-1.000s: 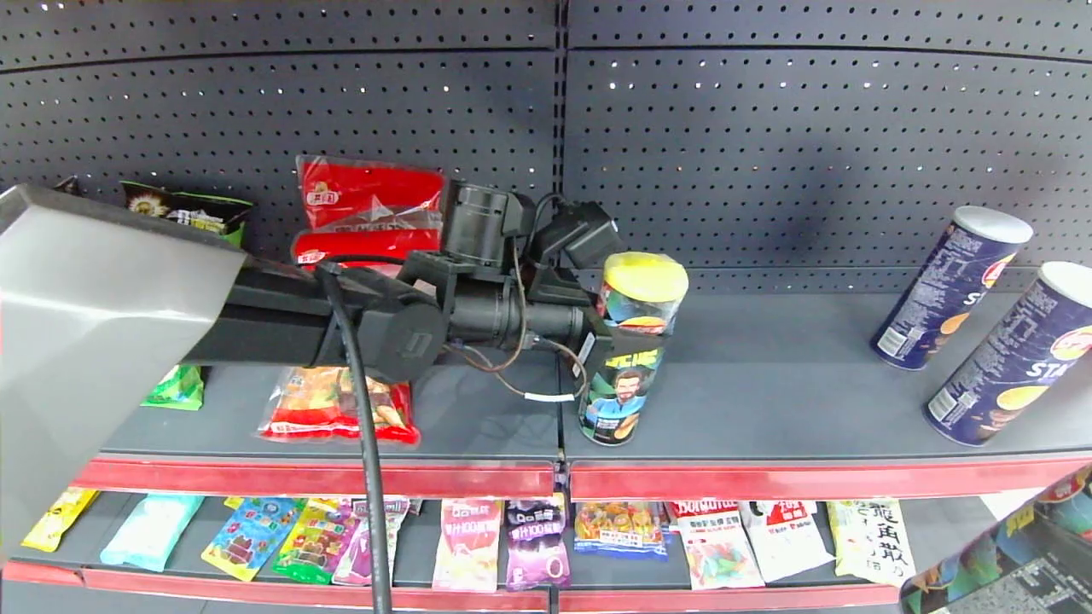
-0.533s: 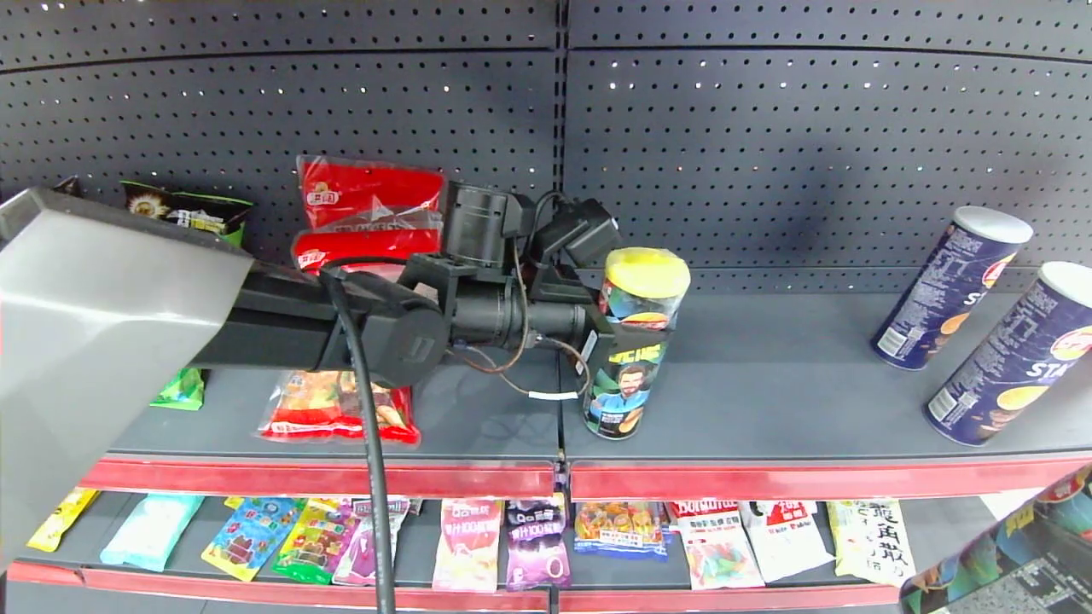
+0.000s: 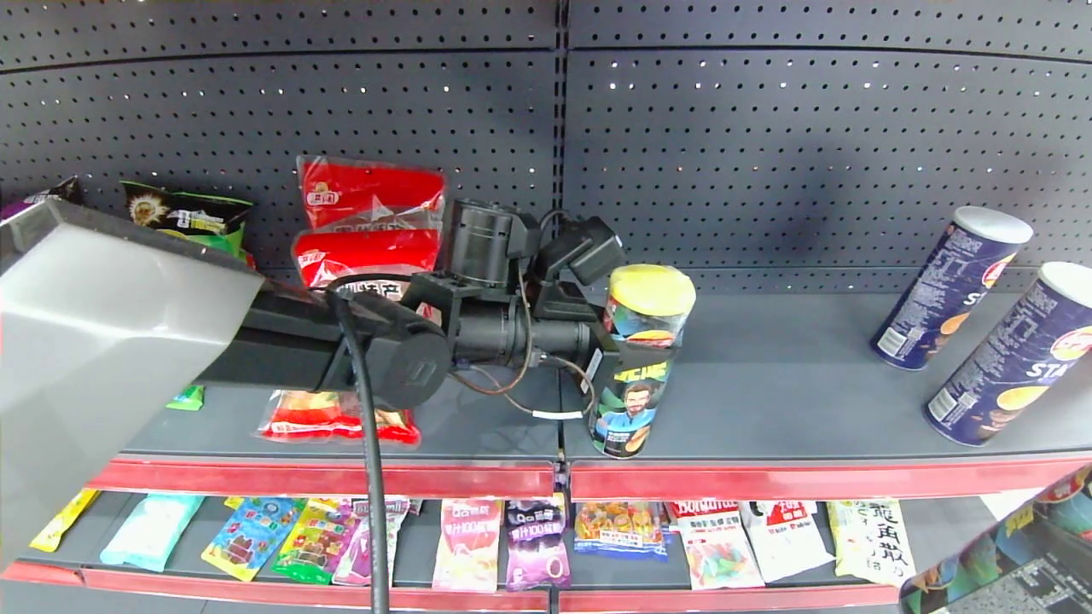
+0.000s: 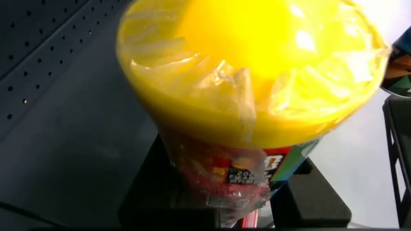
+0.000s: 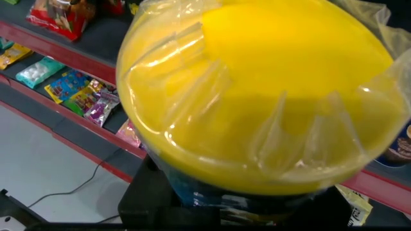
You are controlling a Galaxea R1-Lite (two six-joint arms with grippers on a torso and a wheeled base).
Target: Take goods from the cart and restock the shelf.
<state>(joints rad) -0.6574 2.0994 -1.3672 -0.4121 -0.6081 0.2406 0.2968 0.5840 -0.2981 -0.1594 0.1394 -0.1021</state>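
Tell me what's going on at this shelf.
The left gripper is shut on a yellow-lidded can, holding it upright near the front edge of the upper shelf. I cannot tell whether its base touches the shelf. The right gripper holds a second can with the same yellow lid, out in front of the shelving. Two blue cans stand at the shelf's right end, and red bags at its left.

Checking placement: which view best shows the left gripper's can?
Head view: the whole yellow-lidded can shows, left gripper around its middle, at the shelf. Left wrist view looks down on its lid, base hidden. Right wrist view shows a second can.
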